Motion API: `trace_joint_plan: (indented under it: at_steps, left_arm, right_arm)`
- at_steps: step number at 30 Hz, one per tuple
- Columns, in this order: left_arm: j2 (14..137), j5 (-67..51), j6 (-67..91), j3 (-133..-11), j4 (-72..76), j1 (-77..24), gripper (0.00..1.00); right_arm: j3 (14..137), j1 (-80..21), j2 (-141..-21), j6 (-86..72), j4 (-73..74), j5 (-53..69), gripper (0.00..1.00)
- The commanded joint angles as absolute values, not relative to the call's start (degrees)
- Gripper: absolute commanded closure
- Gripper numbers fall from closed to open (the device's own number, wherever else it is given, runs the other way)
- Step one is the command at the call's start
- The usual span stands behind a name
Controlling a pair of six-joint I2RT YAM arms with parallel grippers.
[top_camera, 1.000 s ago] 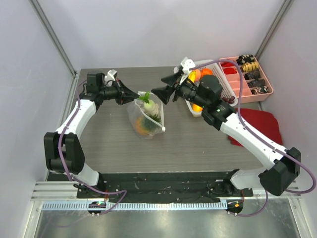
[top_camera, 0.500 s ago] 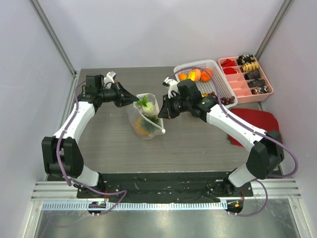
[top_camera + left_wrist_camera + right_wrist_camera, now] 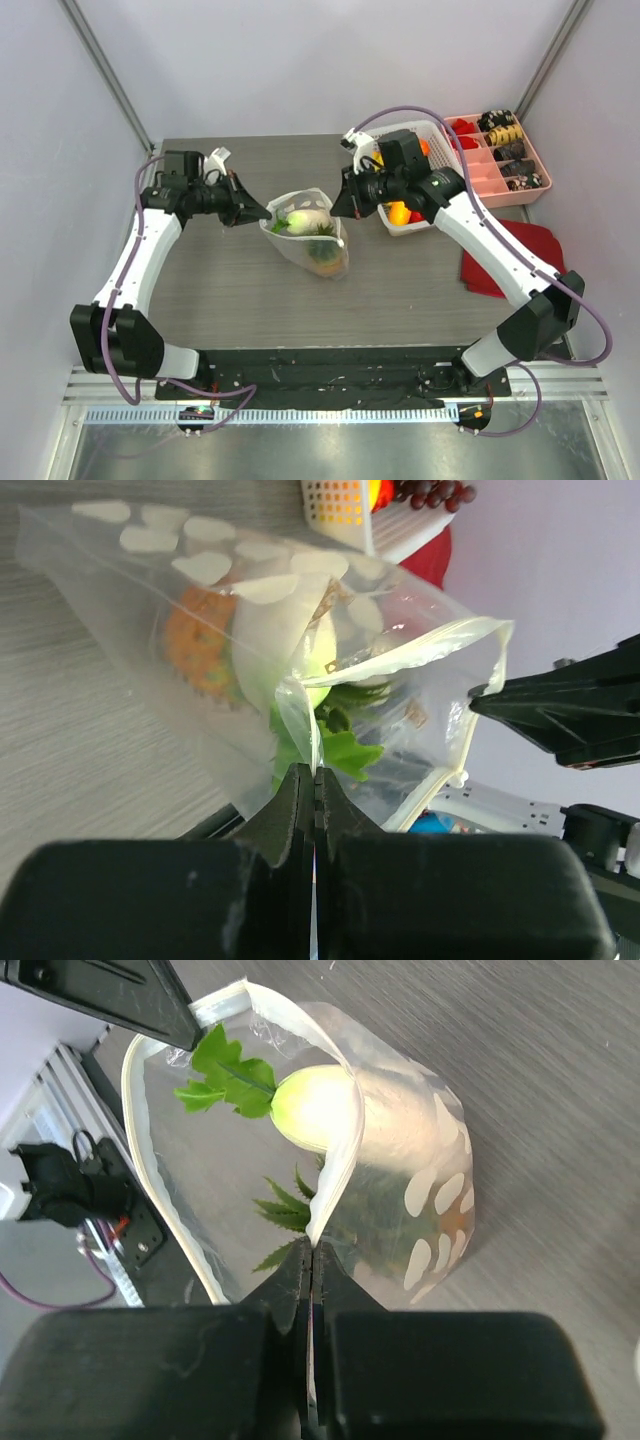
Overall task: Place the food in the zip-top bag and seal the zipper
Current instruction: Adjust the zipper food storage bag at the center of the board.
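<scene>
The zip-top bag (image 3: 312,238), holding the white radish (image 3: 303,216) and orange scaly fruit (image 3: 322,256), sits on the desk (image 3: 220,290) left of the white mesh basket (image 3: 448,152). The left tool (image 3: 316,772) is clenched on its mouth edge farther from the basket, the right tool (image 3: 311,1247) on the nearer edge.

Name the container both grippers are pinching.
The clear dotted zip-top bag, pinched at its mouth by the left gripper and right gripper. The white basket and pink tray are not gripped.
</scene>
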State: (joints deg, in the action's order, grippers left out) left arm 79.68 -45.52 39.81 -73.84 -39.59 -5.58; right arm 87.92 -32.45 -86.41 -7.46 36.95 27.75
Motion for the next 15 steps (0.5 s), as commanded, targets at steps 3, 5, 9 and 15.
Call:
trace_joint_plan:
  at_steps: [3, 5, 9, 15]
  left_arm:
    - [79.63, -43.50, 34.63, -74.01, -47.11, -6.50, 1.00]
    - [79.72, -43.85, 35.77, -73.39, -45.79, -6.77, 1.00]
    - [80.42, -44.47, 37.52, -73.65, -44.83, -7.38, 1.00]
    - [81.65, -45.18, 38.76, -74.35, -44.30, -7.47, 1.00]
  right_arm:
    - [93.51, -32.52, -90.26, 3.32, 42.01, 29.01, 0.98]
    - [95.88, -32.61, -90.96, 4.83, 42.01, 28.56, 0.95]
    - [102.98, -32.52, -91.76, 9.75, 40.88, 30.84, 0.57]
    - [104.51, -34.98, -90.53, 17.04, 35.26, 32.69, 0.46]
